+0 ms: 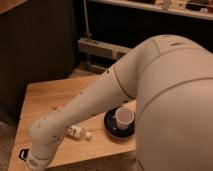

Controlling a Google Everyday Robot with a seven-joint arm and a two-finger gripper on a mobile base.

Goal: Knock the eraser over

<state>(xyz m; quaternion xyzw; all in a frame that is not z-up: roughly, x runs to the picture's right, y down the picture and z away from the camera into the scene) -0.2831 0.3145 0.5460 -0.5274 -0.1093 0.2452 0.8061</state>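
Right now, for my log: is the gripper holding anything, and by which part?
Cannot tell: the gripper hangs well above the near-left table corner, near the eraser.

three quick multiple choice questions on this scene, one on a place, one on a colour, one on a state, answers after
1. Where is the end effector?
A. over the cup
B. above the near left corner of the table, near the eraser
C. up at the far shelf

2. What colour is the saucer?
A. black
B. red
C. yellow

3. How is the cup placed?
A. lying on the floor
B. upside down on the table
C. upright on the saucer

Answers:
1 B, it hangs well above that corner, near the small black block.
2 A, a dark disc shows around the white cup.
3 C, its open mouth faces up and it stands on the saucer.
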